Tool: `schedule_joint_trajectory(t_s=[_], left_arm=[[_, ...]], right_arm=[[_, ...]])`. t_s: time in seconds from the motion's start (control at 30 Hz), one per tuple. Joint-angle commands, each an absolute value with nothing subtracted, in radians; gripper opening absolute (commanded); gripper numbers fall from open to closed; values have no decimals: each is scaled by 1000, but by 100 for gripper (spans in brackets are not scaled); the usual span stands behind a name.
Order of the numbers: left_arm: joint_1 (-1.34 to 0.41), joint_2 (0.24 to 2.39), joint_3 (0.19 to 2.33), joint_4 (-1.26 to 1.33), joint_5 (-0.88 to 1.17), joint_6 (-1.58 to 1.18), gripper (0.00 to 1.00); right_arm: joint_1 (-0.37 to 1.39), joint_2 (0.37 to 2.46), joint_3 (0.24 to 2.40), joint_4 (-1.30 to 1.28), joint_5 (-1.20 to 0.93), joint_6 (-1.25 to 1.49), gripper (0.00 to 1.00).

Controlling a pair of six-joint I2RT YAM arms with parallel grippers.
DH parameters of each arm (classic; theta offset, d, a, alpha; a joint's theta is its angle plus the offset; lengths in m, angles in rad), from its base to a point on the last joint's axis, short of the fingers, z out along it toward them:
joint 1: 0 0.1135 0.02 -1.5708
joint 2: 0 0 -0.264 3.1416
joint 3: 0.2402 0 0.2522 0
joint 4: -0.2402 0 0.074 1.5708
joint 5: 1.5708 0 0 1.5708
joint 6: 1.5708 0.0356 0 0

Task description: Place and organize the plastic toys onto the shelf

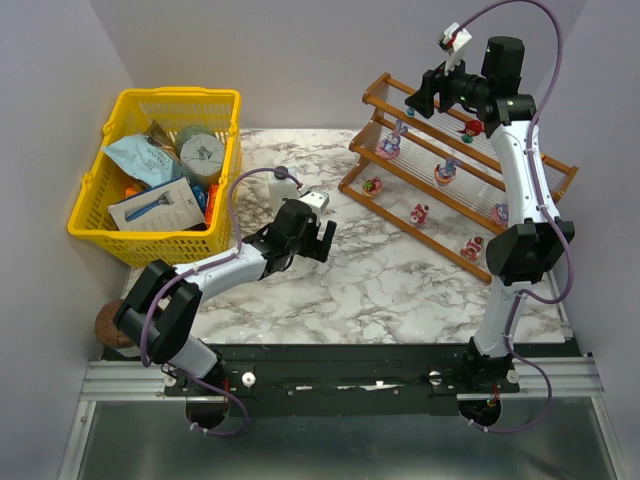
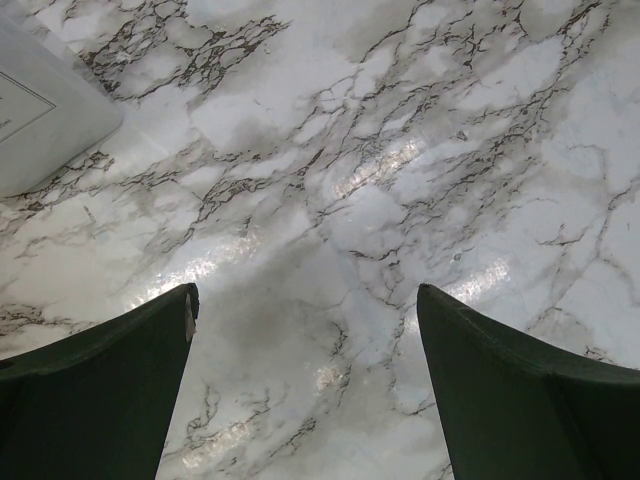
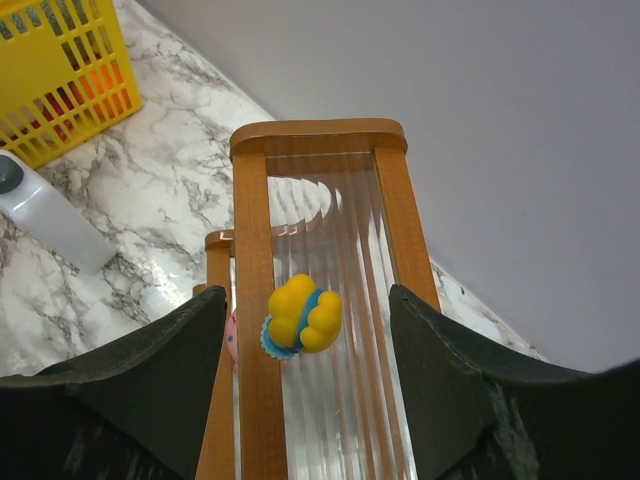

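Observation:
The shelf [image 1: 520, 160] stands slanted at the back right, with several plastic toys on its three tiers, among them a purple bunny [image 1: 392, 142], a red ball-like one [image 1: 472, 127] and a pink-red figure [image 1: 420, 212]. My right gripper [image 1: 425, 95] is open over the top tier's far left end. In the right wrist view its jaws [image 3: 308, 298] stand wide on either side of a yellow toy [image 3: 303, 313], which rests on the ribbed panel against the wooden rail [image 3: 255, 250] and touches neither finger. My left gripper [image 1: 318, 235] is open and empty over bare marble [image 2: 307, 295].
A yellow mesh basket [image 1: 100, 185] of packaged goods stands at the back left; it also shows in the right wrist view [image 3: 60, 70]. A white bottle with a black cap [image 1: 284, 185] stands beside it, just behind my left gripper. A pink toy [image 3: 232, 335] peeks out on a lower tier.

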State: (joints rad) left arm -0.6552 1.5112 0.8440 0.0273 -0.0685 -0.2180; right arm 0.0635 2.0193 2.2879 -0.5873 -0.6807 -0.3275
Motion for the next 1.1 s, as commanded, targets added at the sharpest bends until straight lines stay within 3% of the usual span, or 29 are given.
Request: schedule_joint_trajectory(t_s=[0.0, 0.5, 1.07], left_arm=[[-649, 1514, 859, 29, -52, -225, 99], [-647, 1522, 861, 31, -57, -225, 99], [-643, 1528, 861, 34, -52, -218, 99]], right_arm=[[60, 2039, 2283, -575, -667, -305, 73], [61, 2048, 2260, -575, -635, -299, 68], [72, 2051, 2258, -569, -632, -321, 41]])
